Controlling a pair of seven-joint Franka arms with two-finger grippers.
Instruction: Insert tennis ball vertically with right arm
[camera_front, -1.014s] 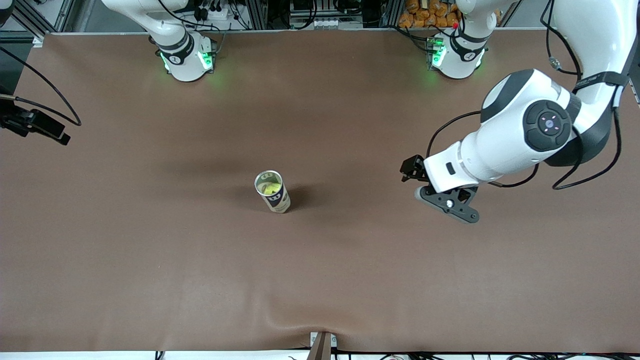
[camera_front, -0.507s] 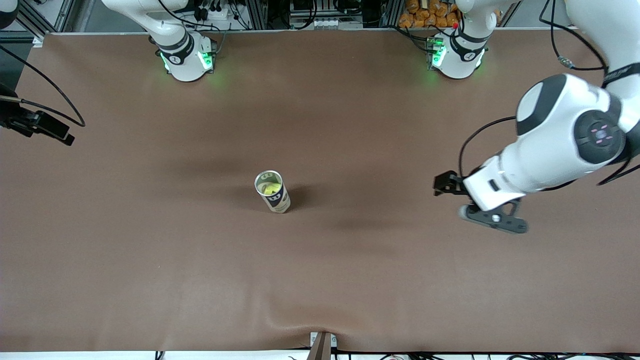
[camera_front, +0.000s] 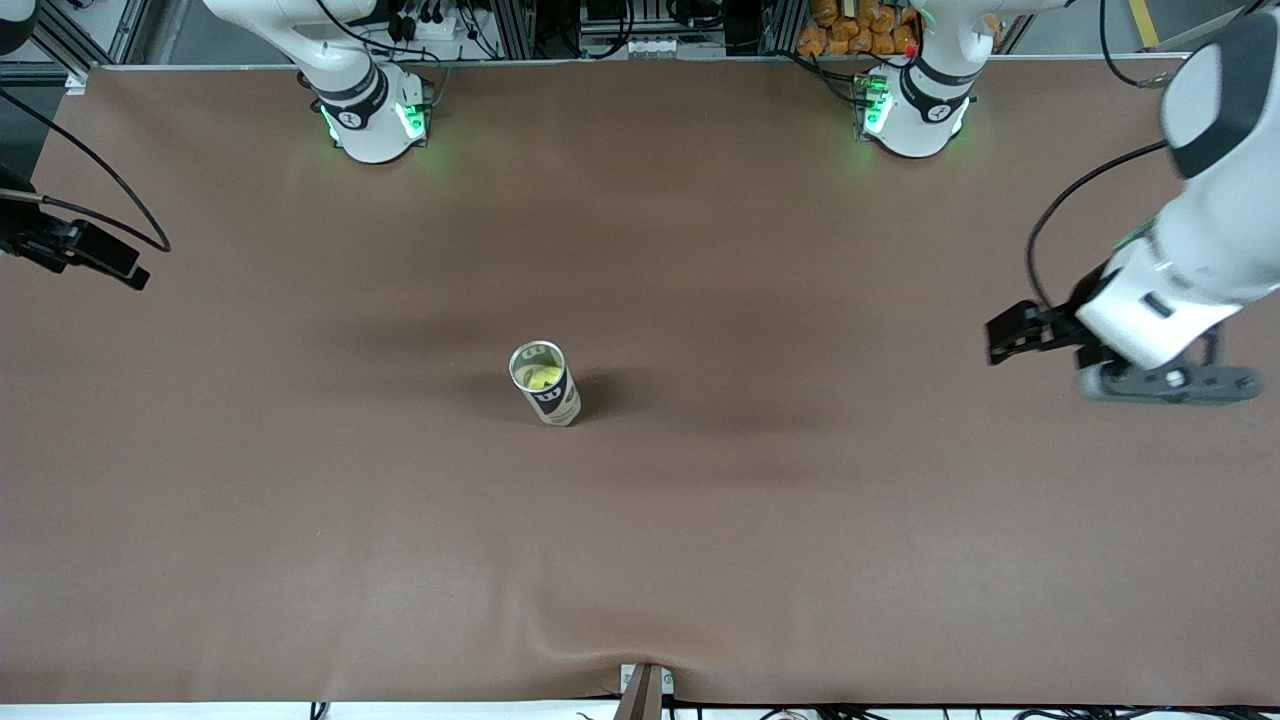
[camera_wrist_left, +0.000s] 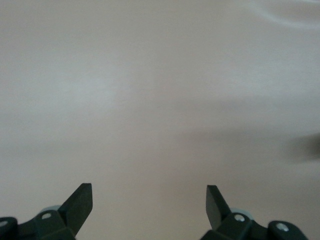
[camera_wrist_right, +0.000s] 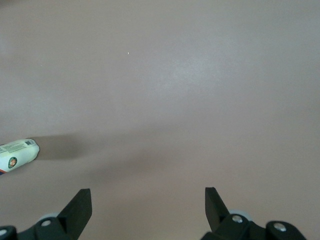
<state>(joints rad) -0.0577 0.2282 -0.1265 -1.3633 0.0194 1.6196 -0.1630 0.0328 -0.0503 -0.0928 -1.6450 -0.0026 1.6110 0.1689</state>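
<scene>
Front view: brown matte surface, leathery sheet with a slight ripple at the camera-side edge. Landmark is the can, an upright cylinder with a printed label and open top, mid-surface. Tennis ball, yellow-green felt, sits inside the can below the rim. Judging from that, insertion looks done; step in hand is clearing the arms.

Left arm's tool hangs over the surface well apart from the can, toward the left arm's end. Left wrist view: tool spread wide, nothing between the dark wedge-shaped fingertips, only bare surface under it.

Right tool is out of the front view apart from dark hardware at the frame edge. Right wrist view: tool also spread wide and empty; can shows well off to one side, casting a soft shadow.

Next move, my read: none on the ball. Park both arms, keep clear of the can; tall and narrow, a brush would likely tip it.
</scene>
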